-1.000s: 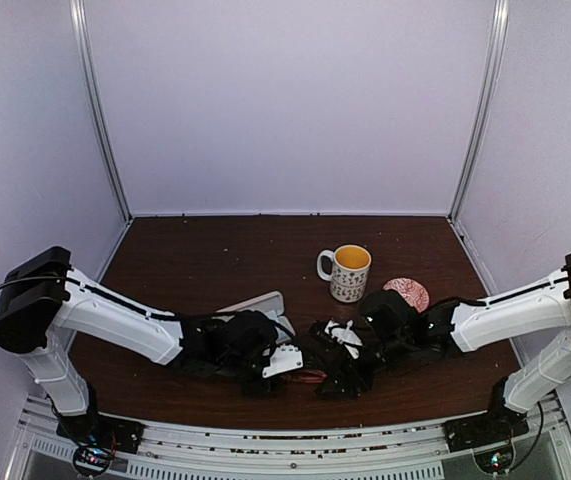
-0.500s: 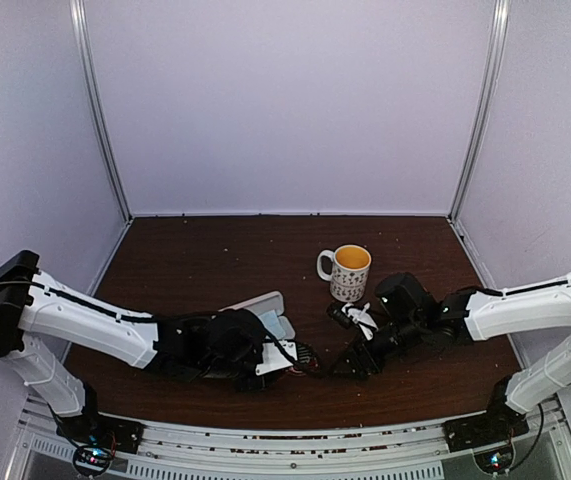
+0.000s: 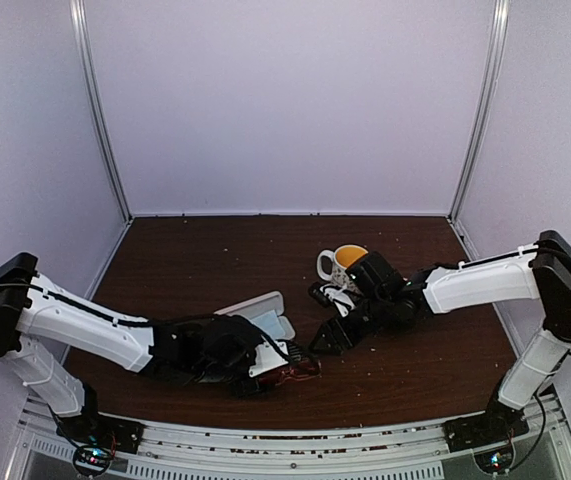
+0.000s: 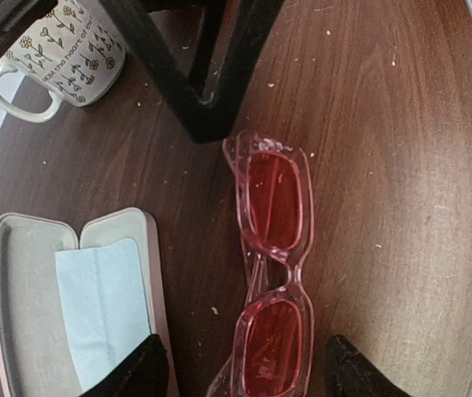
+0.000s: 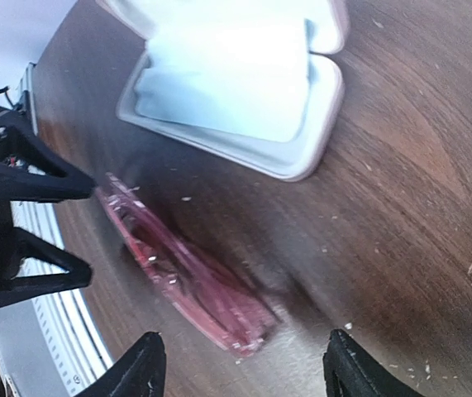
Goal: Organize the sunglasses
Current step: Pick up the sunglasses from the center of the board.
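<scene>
- The sunglasses (image 4: 273, 273) lie on the brown table (image 3: 195, 260) near its front edge, just beside the open case (image 4: 21, 273) and apart from it.
- They have a pink see-through frame and reddish lenses; the two lenses sit in a line running away from the left wrist camera.
- The left gripper (image 4: 248, 372) is low over the table with its fingers spread wide. One fingertip (image 4: 149, 368) is on each side of the near lens, with a gap showing on both sides, so the sunglasses are released.
- The right gripper (image 5: 244, 372) is also spread wide and grasps nothing. It hangs above the table between the sunglasses and the mug (image 4: 70, 50), its fingertips pointing down toward the far end of the frame.
- A light blue cloth (image 4: 103, 298) lies inside one half of the case.
- The mug stands upright behind the right arm, well apart from the sunglasses.
</scene>
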### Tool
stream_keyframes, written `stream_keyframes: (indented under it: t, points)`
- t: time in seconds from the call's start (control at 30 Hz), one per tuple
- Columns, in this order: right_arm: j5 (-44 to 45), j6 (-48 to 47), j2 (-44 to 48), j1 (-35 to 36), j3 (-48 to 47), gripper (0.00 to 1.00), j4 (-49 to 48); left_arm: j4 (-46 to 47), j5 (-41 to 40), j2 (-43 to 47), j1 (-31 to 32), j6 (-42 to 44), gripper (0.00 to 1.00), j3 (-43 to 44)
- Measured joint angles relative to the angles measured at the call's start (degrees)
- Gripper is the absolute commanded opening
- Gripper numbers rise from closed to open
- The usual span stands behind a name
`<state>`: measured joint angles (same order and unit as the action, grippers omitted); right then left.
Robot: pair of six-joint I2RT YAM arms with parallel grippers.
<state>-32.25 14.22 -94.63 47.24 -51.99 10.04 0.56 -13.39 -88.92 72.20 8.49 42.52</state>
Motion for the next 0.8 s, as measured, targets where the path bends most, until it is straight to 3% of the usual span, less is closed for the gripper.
stream_keyframes:
  t: [0.37,0.8]
  points:
    - [-1.55,2.29,-7.10,-1.38,-5.79,0.61,0.92,-0.68,9.31,2.01,-5.35,-10.21,0.62,-1.22]
    - [-5.22,3.37,-10.16,-1.38,-6.03,0.58,0.85,-3.10,15.04,-0.66,-6.97,-11.17,0.61,-2.29]
